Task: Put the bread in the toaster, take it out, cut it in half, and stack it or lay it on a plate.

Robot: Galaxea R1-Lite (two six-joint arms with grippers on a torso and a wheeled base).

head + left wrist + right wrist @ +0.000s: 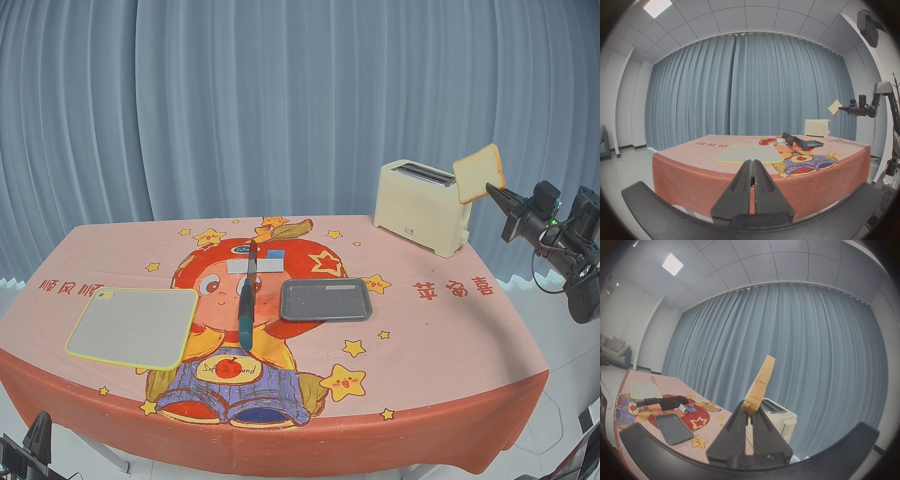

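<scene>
1. Left gripper [752, 162], closed and empty, sits below the table's [437, 350] front-left corner.
2. Right gripper [497, 186] clamps the bread [478, 173] aloft beside the far-right corner's toaster [422, 206]; square the slice over a slot, then lower straight.
3. A cartoon-print cloth [406, 381] covers the table; a blue curtain [281, 106] hangs behind.

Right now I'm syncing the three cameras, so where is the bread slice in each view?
Head view: bread slice at far right, pinched by the right gripper, up beside the toaster.
Left wrist view: bread slice far off, in the air above the toaster.
Right wrist view: bread slice edge-on in the right gripper, toaster behind.
Shared landmark: the toaster.
</scene>
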